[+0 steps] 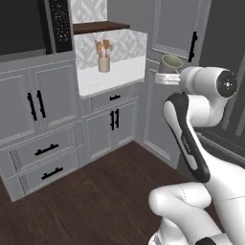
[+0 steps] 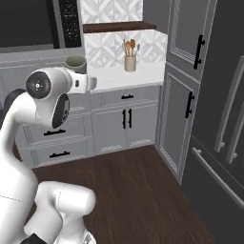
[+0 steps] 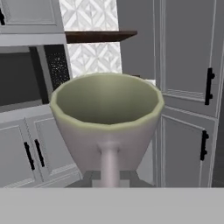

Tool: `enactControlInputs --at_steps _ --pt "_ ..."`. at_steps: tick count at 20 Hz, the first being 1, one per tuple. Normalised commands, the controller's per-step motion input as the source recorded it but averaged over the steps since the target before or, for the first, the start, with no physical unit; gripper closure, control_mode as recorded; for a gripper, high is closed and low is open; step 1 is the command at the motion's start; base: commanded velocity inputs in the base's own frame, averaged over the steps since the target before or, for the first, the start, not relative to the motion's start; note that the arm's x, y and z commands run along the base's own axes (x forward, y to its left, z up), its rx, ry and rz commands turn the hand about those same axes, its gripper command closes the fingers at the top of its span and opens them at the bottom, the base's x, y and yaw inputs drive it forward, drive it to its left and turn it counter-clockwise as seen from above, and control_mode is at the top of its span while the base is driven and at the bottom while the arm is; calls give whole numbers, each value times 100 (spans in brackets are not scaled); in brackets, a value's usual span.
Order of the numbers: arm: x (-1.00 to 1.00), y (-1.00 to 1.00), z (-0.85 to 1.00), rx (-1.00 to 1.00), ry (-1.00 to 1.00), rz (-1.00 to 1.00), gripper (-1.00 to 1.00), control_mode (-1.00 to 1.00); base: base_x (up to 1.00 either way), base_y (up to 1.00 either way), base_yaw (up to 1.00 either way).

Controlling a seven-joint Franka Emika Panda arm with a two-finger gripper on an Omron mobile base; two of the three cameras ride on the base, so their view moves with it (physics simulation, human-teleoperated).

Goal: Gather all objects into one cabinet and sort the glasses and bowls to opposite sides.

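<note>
We see end effector (image 3: 109, 177) clamped shut on handle of mug (image 3: 107, 118), grey-beige with pale-green inside, held upright in mid-air above dark wood floor (image 1: 95, 201). Mug (image 1: 171, 63) sits well clear of white surface (image 1: 112, 76), where utensil jar (image 1: 104, 63) stands against patterned backsplash. Around it: microwave (image 1: 28, 24), low drawer cabinets (image 1: 45, 153), tall grey panelled doors (image 2: 183, 71) with black bar handles. Fingers mostly hidden behind handle (only dark base shows). Arm's white wrist hides mug's lower half in base views.

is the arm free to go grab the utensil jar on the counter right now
Probably not yet. The end effector is shut on a mug by its handle, so it has no free grip. The way to the utensil jar on the counter itself looks open.
</note>
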Motion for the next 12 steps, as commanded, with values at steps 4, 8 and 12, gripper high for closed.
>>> enactControlInputs --at_steps 4,8,12 --pt "0 0 0 0 0 0 100 100 -100 -56 -13" --pt "0 0 0 0 0 0 100 100 -100 13 21" --pt "0 0 0 0 0 0 100 100 -80 29 -24"
